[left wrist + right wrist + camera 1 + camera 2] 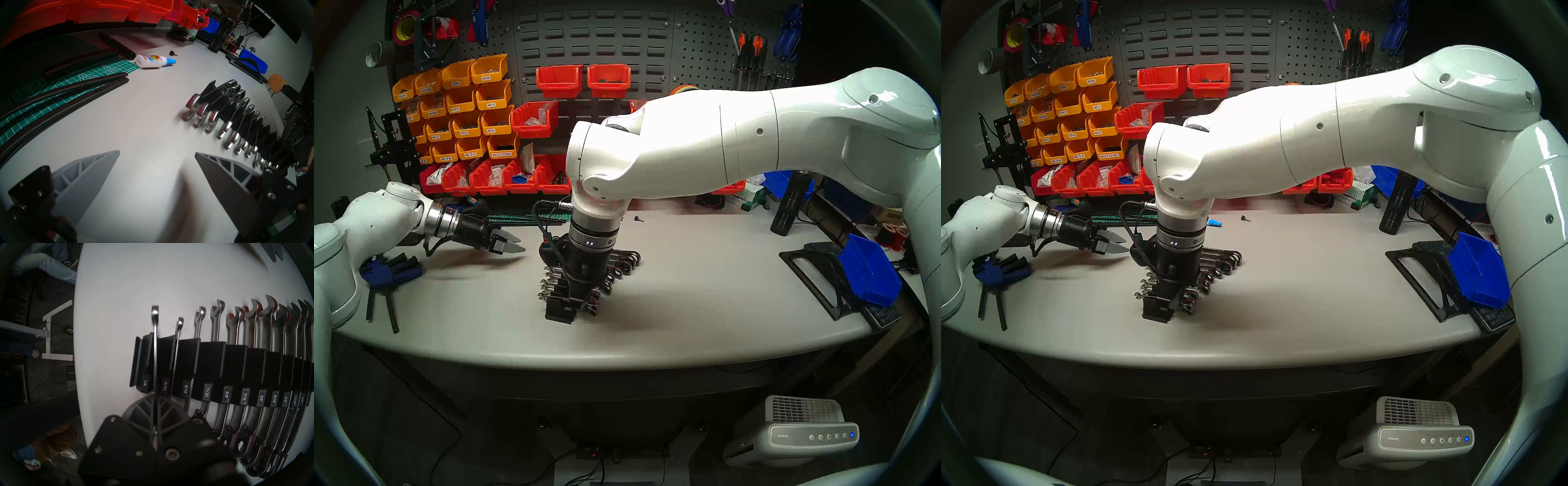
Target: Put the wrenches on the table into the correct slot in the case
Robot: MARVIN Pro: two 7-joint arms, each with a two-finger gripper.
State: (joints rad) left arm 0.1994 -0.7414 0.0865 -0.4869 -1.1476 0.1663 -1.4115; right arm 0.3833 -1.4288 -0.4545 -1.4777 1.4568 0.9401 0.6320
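Since the slim wrench [155, 351] is the smallest of the set, it's being lined up with the narrow end of the rack [212, 360], and in the right wrist view its shaft runs right over the groove next to the 1/4 label, between that and 9/32. I can't tell if it's actually seated or just hanging a hair above the slot. The right hand [155, 414] is clamped tight on the lower part of the shaft, fingers pressed together with the metal sandwiched between them, pointing almost straight down. My guess is that's so the wrench drops in edge-on like its neighbours.

Those neighbours, the bulkier ratchet-head wrenches [254, 395], already fill the other grooves from 9/32 up, open jaws fanned out on one side and ratchet heads on the other. So this looks like the last gap.

From the head camera the rack sits about mid-desk [687, 298], mostly hidden under the right wrist.

The left hand [510, 245] hovers off to the side above the desk, fingers apart and empty, well clear of the rack. Seems parked there just to stay out of the way.

Further back there's a glue bottle [151, 60] beside a green cutting mat [71, 74], then red bins [490, 180] along the wall.
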